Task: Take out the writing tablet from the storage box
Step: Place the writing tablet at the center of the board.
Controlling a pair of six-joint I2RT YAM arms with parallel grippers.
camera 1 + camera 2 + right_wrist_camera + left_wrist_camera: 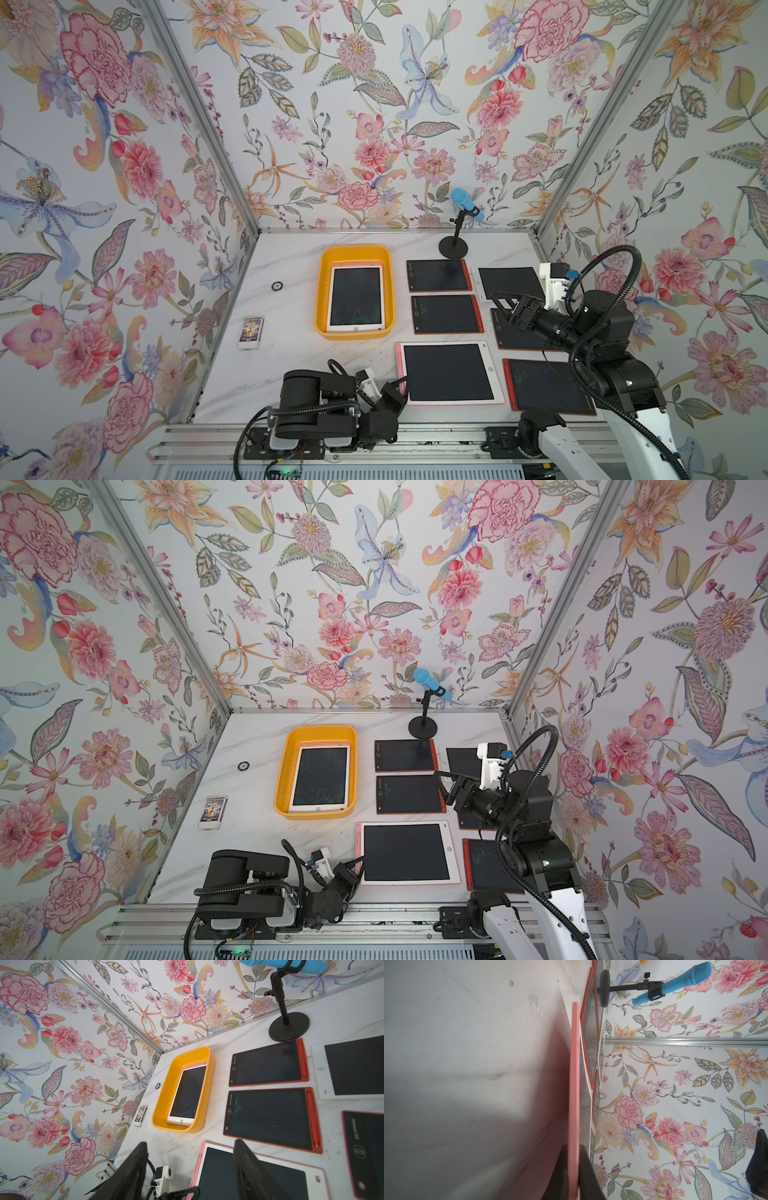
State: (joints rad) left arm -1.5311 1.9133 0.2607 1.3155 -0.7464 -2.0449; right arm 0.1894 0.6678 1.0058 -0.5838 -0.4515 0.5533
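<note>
Tablet (355,297) apparently well beyond right pincer (502,306)

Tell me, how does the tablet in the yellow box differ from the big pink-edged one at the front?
The boxed tablet lies in the box, untouched; the pink tablet lies on the table, its edge near the left gripper. The boxed tablet's screen bears faint green scribbles; the pink tablet's is blank. The boxed tablet looks smaller than the pink tablet. Both are white-faced, dark-screened and lie screen up.
</note>
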